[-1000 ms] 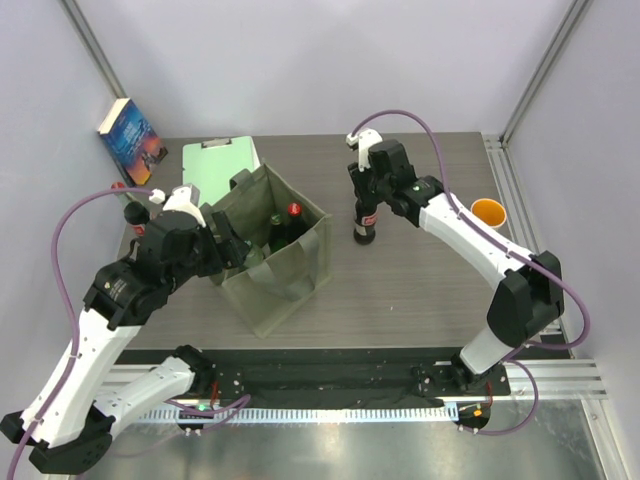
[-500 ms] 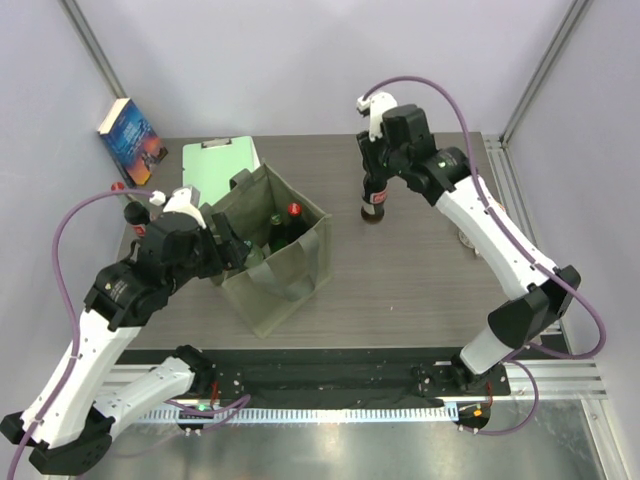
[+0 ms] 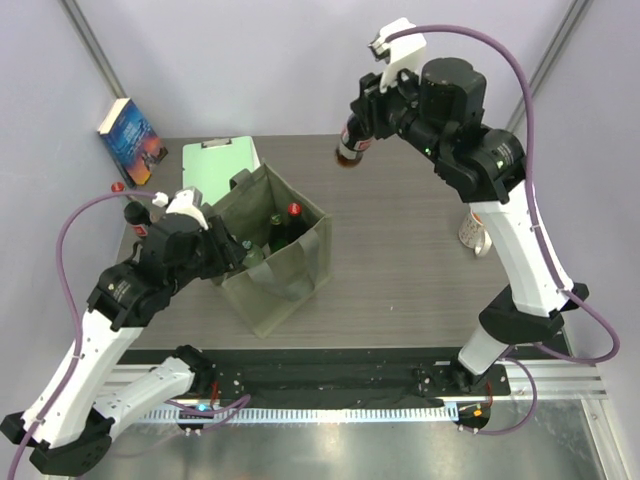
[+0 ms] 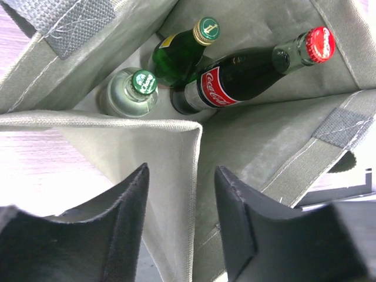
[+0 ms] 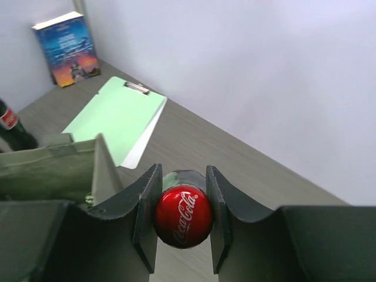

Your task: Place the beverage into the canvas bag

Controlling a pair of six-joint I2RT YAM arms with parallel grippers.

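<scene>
Right claw (image 5: pixel 182 179) clamps the red-capped dark glass cola bottle (image 5: pixel 183 216) by its neck; probably heavy, slippery, breakable.

The canvas bag (image 3: pixel 275 270) is matt, coarse-woven olive-grey cloth with stitched webbing straps. The cola bottle (image 5: pixel 183 216) is glossy dark glass under a shiny red cap. The bench (image 3: pixel 400 270) shows matt grey wood grain. At eleven o'clock, the clipboard (image 3: pixel 220 160) looks like smooth mint plastic. The fingers (image 5: pixel 147 217) of the right pincer (image 5: pixel 182 200) are matt black.
</scene>
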